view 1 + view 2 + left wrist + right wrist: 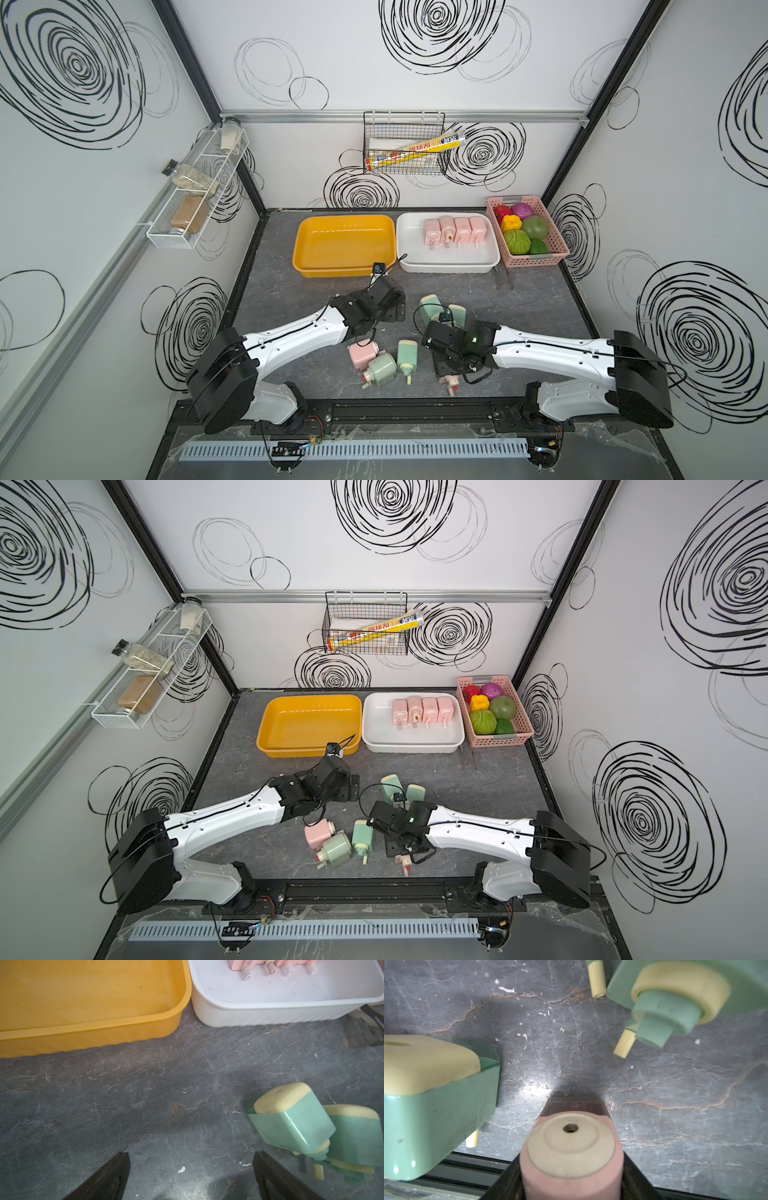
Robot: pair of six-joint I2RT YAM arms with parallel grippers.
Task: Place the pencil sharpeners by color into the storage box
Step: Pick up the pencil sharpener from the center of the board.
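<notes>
The white tray [270, 1012] is smooth plastic with a ribbed wall; the yellow tray [104, 1032] beside it likewise. Under it, the table [145, 1095] looks matt, marbled, perhaps laminate. Green pencil sharpeners [291, 1126] nearby: glossy plastic.

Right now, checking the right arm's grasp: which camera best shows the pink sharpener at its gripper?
The right wrist view: the pink sharpener fills the foreground inside the right gripper, cream face showing. In both top views the arm covers it; only its crank end pokes out. The left wrist view misses it.
</notes>
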